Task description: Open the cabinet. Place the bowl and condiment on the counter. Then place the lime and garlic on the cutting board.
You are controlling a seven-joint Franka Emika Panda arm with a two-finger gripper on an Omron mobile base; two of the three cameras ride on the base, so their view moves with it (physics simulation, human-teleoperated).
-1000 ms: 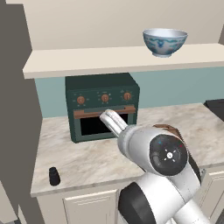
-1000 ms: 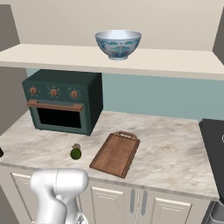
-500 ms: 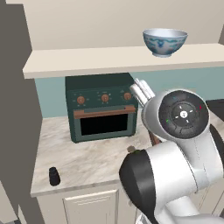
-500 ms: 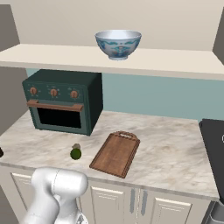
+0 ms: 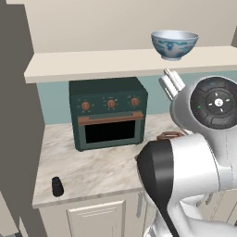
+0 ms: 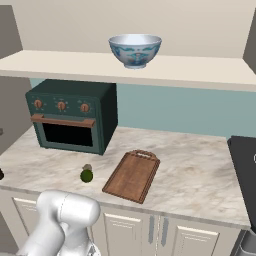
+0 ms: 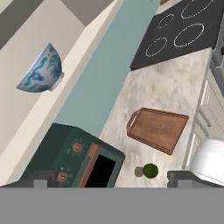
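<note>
Bowl [image 6: 135,50] sits upright on the cabinet's [image 6: 200,72] open bottom shelf, above and right of the green toaster oven [image 6: 70,117]; not yet on the counter [image 6: 200,175]. Gripper [image 5: 171,82] is raised near shelf height in the left base view, below the bowl, not touching it. Fingers are spread wide, nothing between them (hand view shows both tips [image 7: 183,177] far apart at the bottom).

Handling, as a guess: the bowl looks like glazed ceramic, so rigid, fairly heavy, slick and chippable. It is too wide to span across; best bet is pinching the rim wall, one finger inside, one outside, then lifting straight up before clearing the shelf edge.

Condiment [image 5: 57,186] stands on the counter near the front left corner, well apart from the rest: small, light, hard, tips easily; grab around the body.

Lime [image 6: 87,175] lies just left of the cutting board [image 6: 132,175], with a tan lump, likely the garlic [image 6: 87,167], touching behind it. Both are round and may roll, so pinch across the middle.
</note>
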